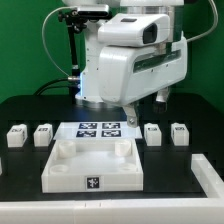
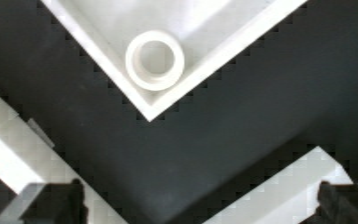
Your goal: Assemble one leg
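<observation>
Four small white legs stand in a row on the black table: two at the exterior view's left and two at its right. The large white square tray-like piece lies in front of them. My gripper hangs over the front right, by the tray's near right corner. In the wrist view the gripper is open and empty, with dark fingertips wide apart over black table. A corner of the tray with a round socket shows beyond them. No leg shows in the wrist view.
The marker board lies between the two pairs of legs, just behind the tray. The bulky white arm fills the middle of the exterior view. White strips cross the wrist view's edges; I cannot tell what they belong to.
</observation>
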Motion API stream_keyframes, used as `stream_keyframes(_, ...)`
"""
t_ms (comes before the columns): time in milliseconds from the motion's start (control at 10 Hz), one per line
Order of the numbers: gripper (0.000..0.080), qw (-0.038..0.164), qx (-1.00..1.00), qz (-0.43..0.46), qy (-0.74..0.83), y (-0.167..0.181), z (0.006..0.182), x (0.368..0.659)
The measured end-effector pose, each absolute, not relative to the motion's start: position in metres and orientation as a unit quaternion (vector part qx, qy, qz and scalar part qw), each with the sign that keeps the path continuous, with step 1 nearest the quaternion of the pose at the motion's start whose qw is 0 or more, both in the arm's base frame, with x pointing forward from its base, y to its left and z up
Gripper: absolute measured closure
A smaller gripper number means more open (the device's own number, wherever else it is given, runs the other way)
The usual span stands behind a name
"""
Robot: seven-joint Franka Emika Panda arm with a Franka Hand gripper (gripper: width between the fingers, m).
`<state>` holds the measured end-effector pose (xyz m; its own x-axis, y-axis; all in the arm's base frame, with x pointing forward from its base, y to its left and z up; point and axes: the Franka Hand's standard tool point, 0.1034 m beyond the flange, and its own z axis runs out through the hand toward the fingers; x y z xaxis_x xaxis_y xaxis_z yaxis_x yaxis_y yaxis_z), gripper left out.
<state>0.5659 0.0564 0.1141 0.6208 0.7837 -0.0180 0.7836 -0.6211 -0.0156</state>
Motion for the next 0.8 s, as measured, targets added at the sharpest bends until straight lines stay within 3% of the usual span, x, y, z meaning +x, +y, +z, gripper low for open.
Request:
stream_keyframes(300,0.015,0.004,-0.898,0.012,-0.44,0.0563,0.1133,0.5656)
stream_keyframes(400,0.015,-0.002,-0.85,0.015,-0.526,0.0528,0.113,0.5659)
stream_keyframes(800,0.015,-0.001,-0.862,0.015,-0.506,0.0531,0.1124,0.5656)
